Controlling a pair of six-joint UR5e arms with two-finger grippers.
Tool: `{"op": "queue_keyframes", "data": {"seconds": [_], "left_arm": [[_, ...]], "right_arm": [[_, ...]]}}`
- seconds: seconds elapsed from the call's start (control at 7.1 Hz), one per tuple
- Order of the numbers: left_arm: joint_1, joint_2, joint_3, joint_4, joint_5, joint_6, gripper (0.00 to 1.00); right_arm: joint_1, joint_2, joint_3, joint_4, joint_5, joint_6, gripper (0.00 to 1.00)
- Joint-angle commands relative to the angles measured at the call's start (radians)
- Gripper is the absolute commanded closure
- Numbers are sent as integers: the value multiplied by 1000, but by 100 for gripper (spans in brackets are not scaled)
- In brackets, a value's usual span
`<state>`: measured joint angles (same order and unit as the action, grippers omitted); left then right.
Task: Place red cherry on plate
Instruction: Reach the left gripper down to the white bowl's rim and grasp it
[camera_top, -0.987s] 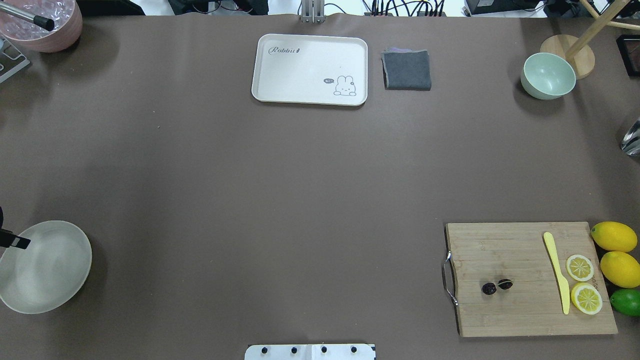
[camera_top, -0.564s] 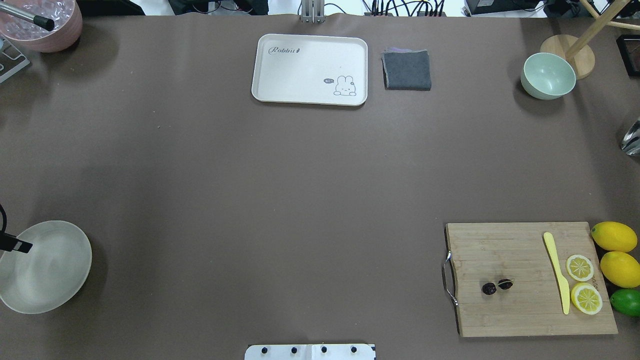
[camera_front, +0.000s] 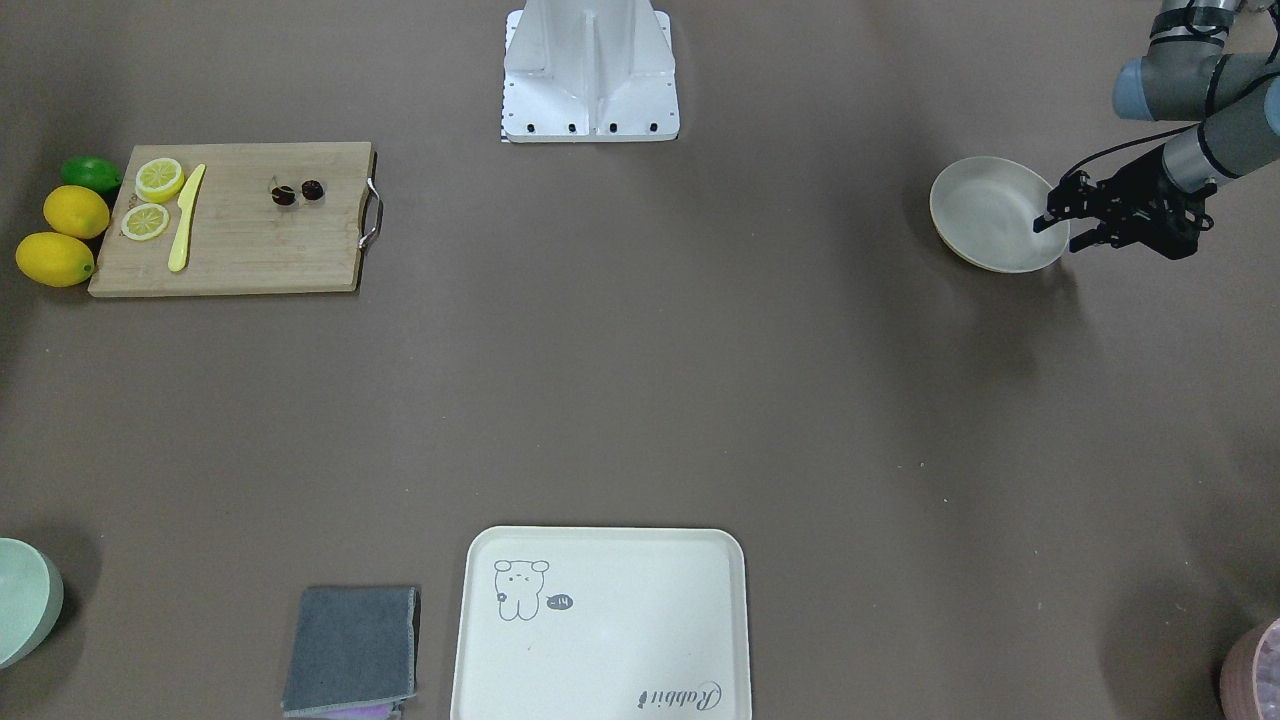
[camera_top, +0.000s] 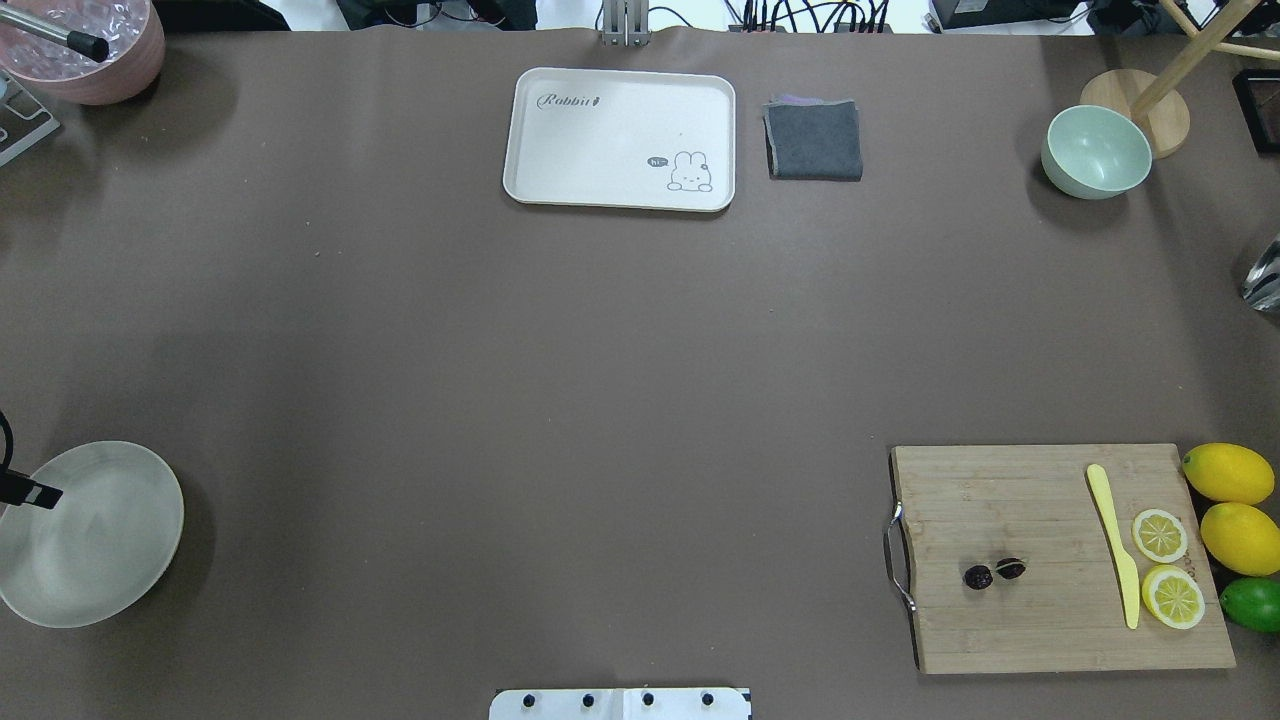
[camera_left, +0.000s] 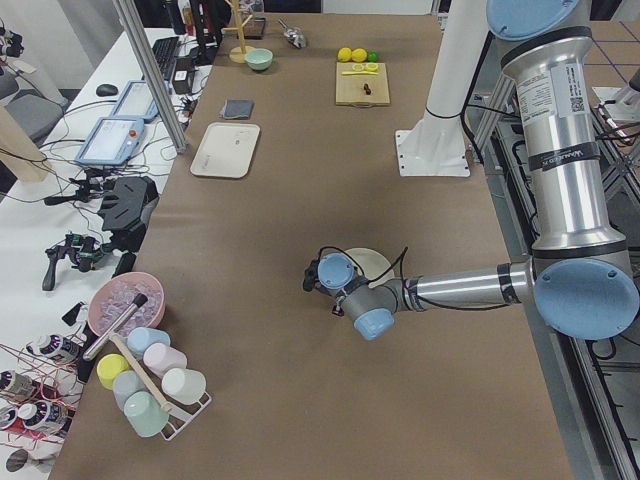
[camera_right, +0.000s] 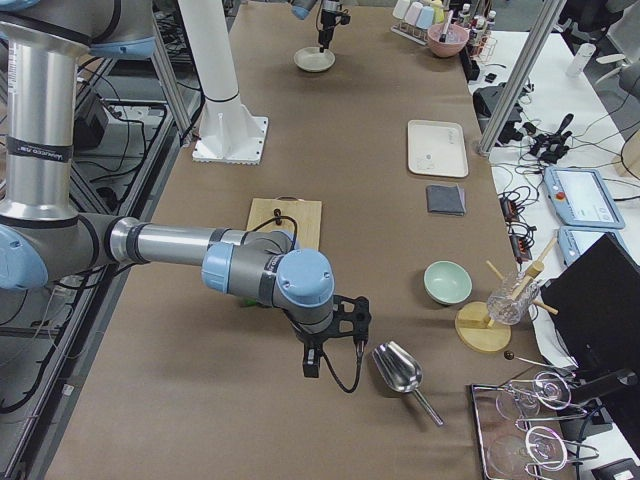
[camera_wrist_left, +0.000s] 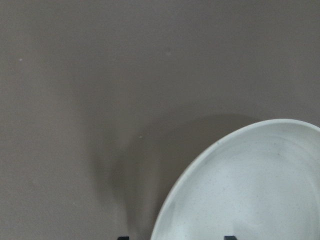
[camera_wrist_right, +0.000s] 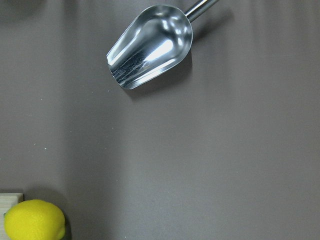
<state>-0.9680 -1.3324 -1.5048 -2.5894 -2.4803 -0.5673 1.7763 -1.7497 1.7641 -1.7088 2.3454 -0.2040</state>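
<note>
**A:** Brown counter (camera_top: 560, 400), mostly bare through the middle. Where is the fruit?

**B:** The red cherry lies loose on the wooden cutting board (camera_top: 1040, 635), toward its handle end. It is well apart from the yellow knife (camera_top: 1115, 560) and the lemon slices (camera_top: 1167, 567), so I'd judge it easy to reach from above.

**A:** And the plate (camera_top: 110, 560)?

**B:** It is empty, at the opposite end of the counter on the robot's left. The left jaws hover at its outer rim, closing but grasping nothing. In the wrist view the rim runs between the two tips, so my guess is they mean to grip the rim and bring the plate closer.

**A:** Why bother?

**B:** Cherry and plate are well apart, each on a different arm's side.

**A:** What about the right jaws?

**B:** They hang over bare counter past the whole lemons (camera_top: 1235, 505), near a metal scoop (camera_wrist_right: 150, 47). Only the side camera catches them, and it shows them wide open.

**A:** Is there room to move?

**B:** Plenty. The tray (camera_top: 620, 100) and the grey cloth (camera_top: 813, 140) sit along the far edge, clear of the stretch between the plate and the board.
</note>
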Motion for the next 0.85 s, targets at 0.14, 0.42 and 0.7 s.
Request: {"op": "queue_keyframes", "data": {"seconds": [0.14, 0.42, 0.7], "left_arm": [[9, -1, 14, -2, -2, 3, 84], [14, 4, 23, -46, -3, 0, 100], [-12, -5, 17, -71, -125, -11, 100]], "right_arm": [[0, 1, 2, 0, -1, 0, 0], [0, 1, 9, 0, 0, 0, 0], [0, 1, 9, 0, 2, 0, 0]]}}
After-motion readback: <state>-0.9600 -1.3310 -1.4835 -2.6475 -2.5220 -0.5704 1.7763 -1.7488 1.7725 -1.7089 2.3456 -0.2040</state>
